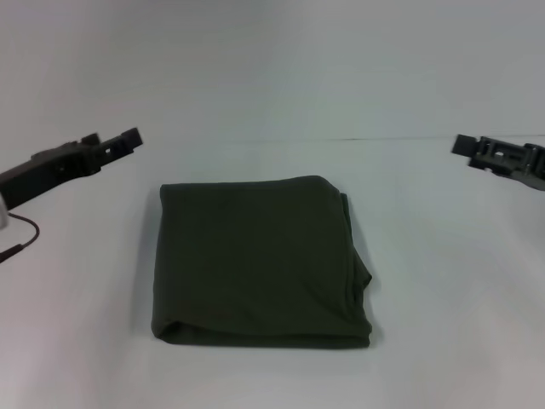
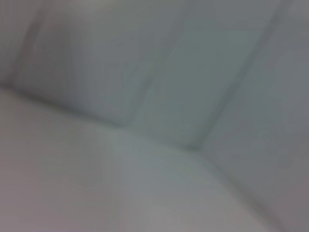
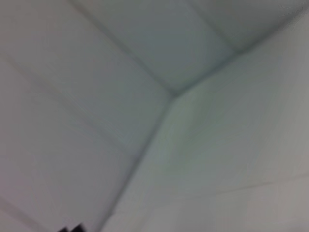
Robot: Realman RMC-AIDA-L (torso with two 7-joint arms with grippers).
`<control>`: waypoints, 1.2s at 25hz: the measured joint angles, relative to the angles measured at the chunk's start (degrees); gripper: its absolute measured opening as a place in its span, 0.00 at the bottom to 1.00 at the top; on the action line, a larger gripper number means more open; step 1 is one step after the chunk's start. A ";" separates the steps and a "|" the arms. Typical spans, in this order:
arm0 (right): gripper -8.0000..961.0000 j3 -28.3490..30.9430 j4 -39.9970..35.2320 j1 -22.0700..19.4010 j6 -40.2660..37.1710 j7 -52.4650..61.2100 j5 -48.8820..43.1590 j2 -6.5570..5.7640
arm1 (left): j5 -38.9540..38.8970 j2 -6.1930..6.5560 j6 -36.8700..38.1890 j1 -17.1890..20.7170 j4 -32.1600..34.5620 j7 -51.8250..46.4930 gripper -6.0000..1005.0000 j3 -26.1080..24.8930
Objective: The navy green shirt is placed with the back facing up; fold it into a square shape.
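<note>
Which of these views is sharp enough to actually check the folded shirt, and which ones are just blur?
Head view: evenly lit, fairly sharp, navy green shirt folded on the white table, soft shadow at its edges. Left wrist view and right wrist view: blurred pale surfaces, no shirt.

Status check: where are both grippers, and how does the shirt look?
Left gripper and right gripper off to the sides, clear of the cloth. Navy green shirt folded into rough square on table. Nothing in the way.
</note>
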 joint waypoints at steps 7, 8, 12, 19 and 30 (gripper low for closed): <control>0.85 -1.93 -0.36 -0.28 -16.09 -23.94 1.37 4.79 | -3.71 -0.40 33.30 3.76 2.28 6.62 0.89 -4.72; 0.85 -3.08 -0.37 -0.46 -16.95 -26.68 1.17 5.41 | -3.57 -0.35 35.25 4.21 2.10 7.24 0.89 -4.78; 0.85 -8.17 0.17 -1.59 -17.99 -36.49 0.76 7.62 | -2.30 -0.44 39.05 6.94 1.63 12.11 0.89 -4.52; 0.85 -12.89 2.42 -1.93 -13.72 -38.55 -0.36 7.85 | 6.17 -1.11 41.34 8.94 -0.99 20.22 0.89 -3.70; 0.85 -13.57 3.28 -2.37 -13.20 -35.82 -3.36 7.90 | 10.02 -1.26 42.19 8.51 -2.54 20.27 0.88 -1.73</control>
